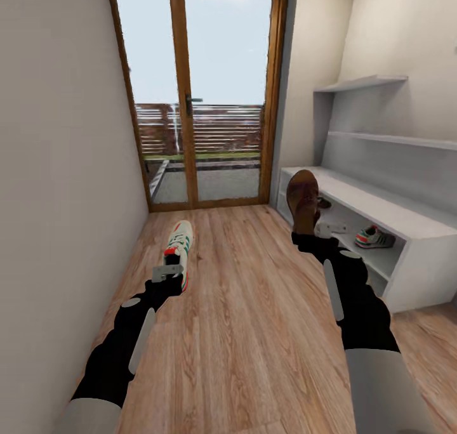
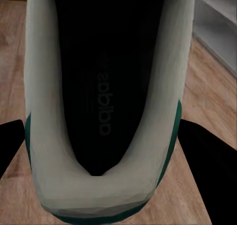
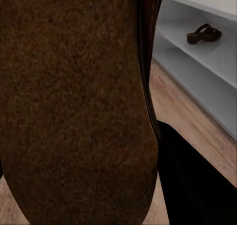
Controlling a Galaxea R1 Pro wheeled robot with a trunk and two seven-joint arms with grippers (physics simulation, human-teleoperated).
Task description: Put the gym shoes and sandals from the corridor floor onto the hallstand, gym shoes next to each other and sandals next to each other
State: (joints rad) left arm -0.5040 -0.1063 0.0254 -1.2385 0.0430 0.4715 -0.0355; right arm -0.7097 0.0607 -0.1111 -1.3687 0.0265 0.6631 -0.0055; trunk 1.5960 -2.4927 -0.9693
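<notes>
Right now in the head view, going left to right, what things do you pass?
White gym shoe with green stripes in the left gripper → wooden-framed glass door → dark brown leather sandal held up by the right gripper → second gym shoe on the lower shelf of the pale grey hallstand.

- We see a white gym shoe with green stripes and red accents.
- A dark brown sandal.
- Light wood-grain floor.
- Pale grey hallstand.

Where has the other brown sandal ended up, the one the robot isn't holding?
In the right wrist view the other sandal sits on a shelf of the hallstand, off the floor, beyond the sandal that the right gripper holds.
</notes>
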